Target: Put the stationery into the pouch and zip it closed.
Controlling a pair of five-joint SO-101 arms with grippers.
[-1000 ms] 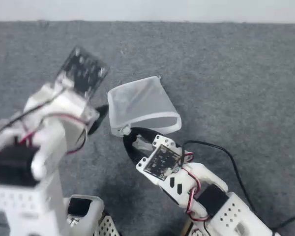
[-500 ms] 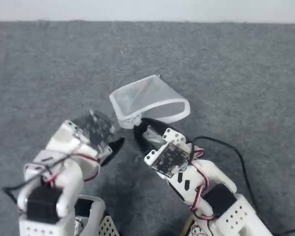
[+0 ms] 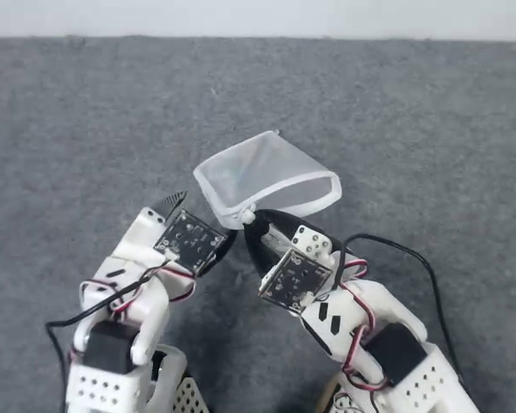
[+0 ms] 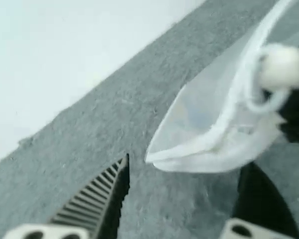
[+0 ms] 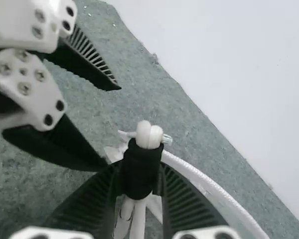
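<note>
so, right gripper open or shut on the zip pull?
Shut: the right wrist view shows the right gripper pinching the white zip pull at the pouch corner.

Translucent mesh pouch (image 3: 262, 172) (rough felt mat (image 3: 413, 112))

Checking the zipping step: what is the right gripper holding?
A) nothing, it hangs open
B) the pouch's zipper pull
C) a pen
B: the right gripper is shut on the zipper pull, at a corner of the mesh pouch.
</note>
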